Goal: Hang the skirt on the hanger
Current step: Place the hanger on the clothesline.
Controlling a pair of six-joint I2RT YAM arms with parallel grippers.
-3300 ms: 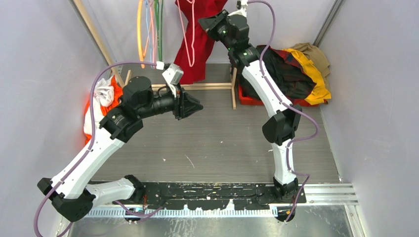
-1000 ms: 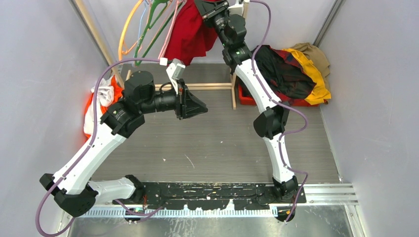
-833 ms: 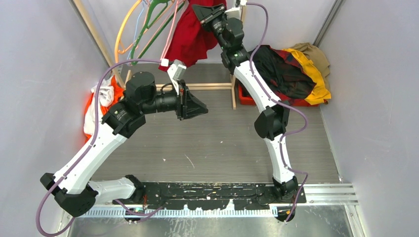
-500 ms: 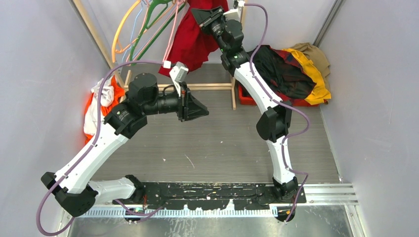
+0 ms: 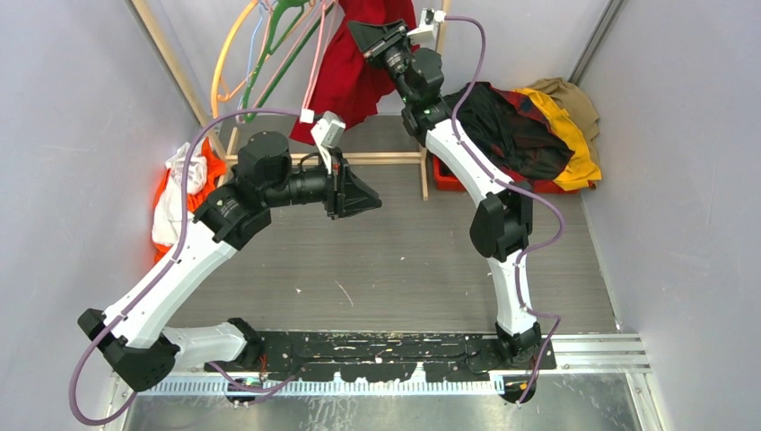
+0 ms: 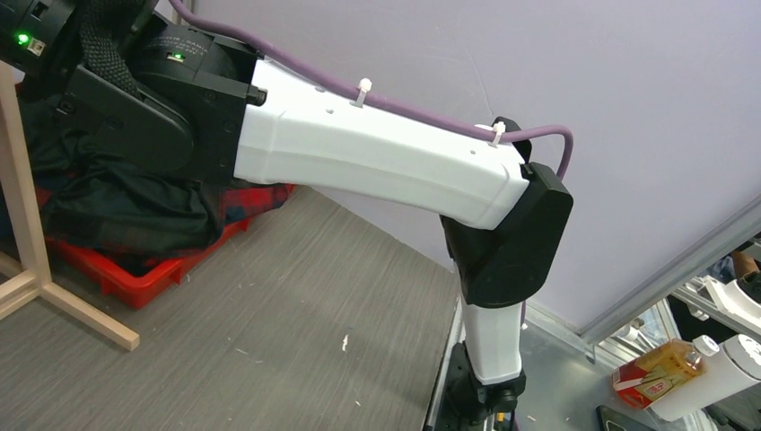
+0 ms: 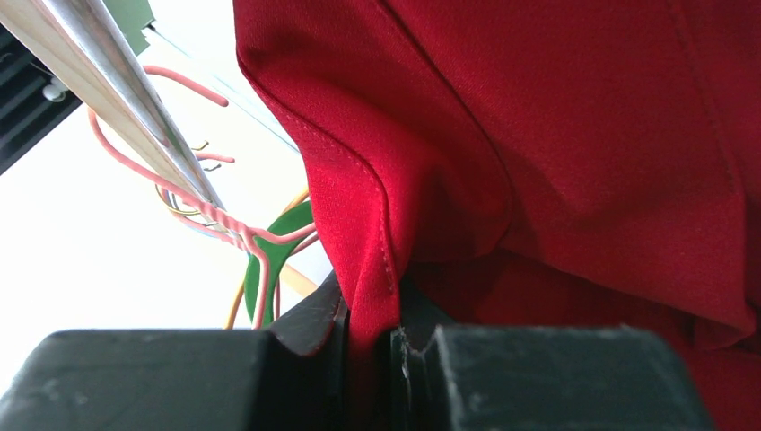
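Right fingers: The right gripper [image 7: 368,334] had its fingers pinched almost shut on a hemmed fold of the skirt [image 7: 556,135], the cloth rising out of the narrow gap between them.
Skirt: It hung high at the back of the table [image 5: 386,260], bunched just beside the rail [image 7: 117,94], apparently lifted there so that its edge could be brought to a hanger.
Hangers: A bunch of wire hangers [image 5: 269,54] in yellow, green and pink fanned out just left of the skirt. The hanger meant for the job could not be singled out among them.
Left fingers: The left gripper [image 5: 363,194] hovered over the middle of the table, well apart from the skirt, with nothing seen in it. Whether its fingers were open or closed could not be told, and its own camera showed only the right arm. It looked parked out of the way.
Edges: The wooden rack frame [image 5: 359,157] and a red bin [image 5: 449,182] of dark clothes stood close under the right arm, and walls pressed in on both sides.
Open room: Most of it lay over the table's middle, nearer the bases.
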